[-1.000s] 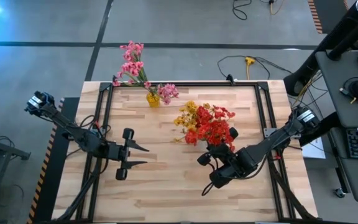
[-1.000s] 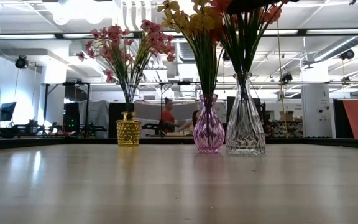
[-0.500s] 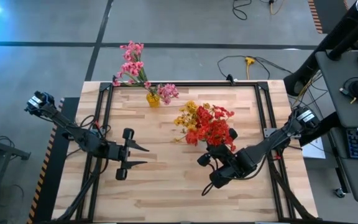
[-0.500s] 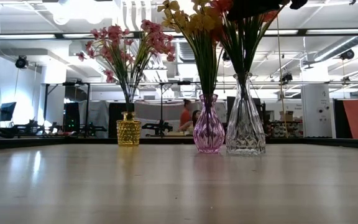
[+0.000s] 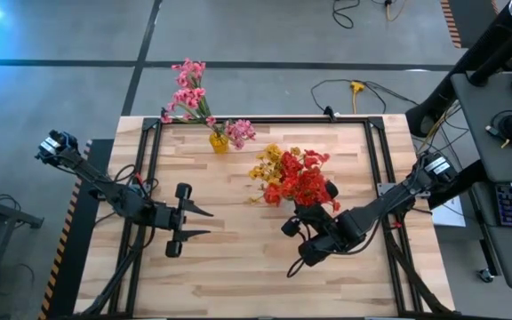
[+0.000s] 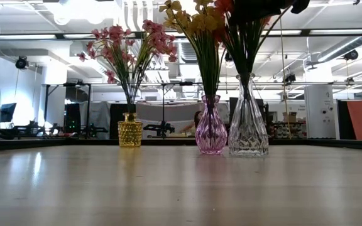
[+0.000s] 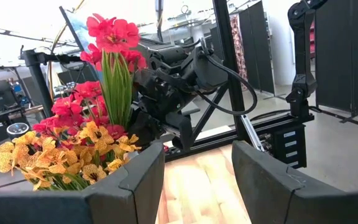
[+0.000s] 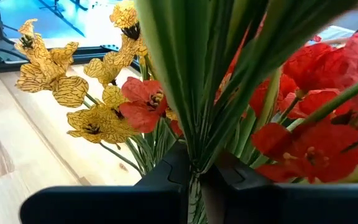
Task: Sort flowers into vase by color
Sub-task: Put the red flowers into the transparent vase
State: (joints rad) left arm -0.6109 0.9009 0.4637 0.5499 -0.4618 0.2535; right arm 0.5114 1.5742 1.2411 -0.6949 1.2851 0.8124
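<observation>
The red flowers [image 5: 300, 184] stand with their green stems in a clear glass vase [image 6: 248, 122]; my right gripper [image 5: 312, 210] is shut on those stems above the vase. The yellow flowers [image 5: 268, 166] stand in a pink glass vase [image 6: 211, 129] just beside it. The pink flowers [image 5: 188, 92] stand in a small yellow vase [image 6: 129, 130] near the table's far edge. My left gripper [image 5: 204, 222] waits open over the table's left half, its fingers [image 7: 135, 180] pointing toward the bouquets. My right gripper pinches the bundled green stems [image 8: 196, 152] of the red flowers between its two fingers [image 8: 166, 169], below the blossoms. It comes slanting from the table's near right side, across the stems. The bunch stands upright, its lower stems [image 6: 246, 94] inside the clear vase.
The three vases stand in a row across the table's far half; the pink and clear ones almost touch. Bare wooden tabletop [image 5: 238, 267] stretches along the near side. A black frame rail [image 5: 265, 120] edges the table. A person [image 6: 198, 118] shows in the room behind.
The red blossoms have leaned a little toward the table's left in my right gripper's hold. In the room behind, a person has walked across behind the vases.
</observation>
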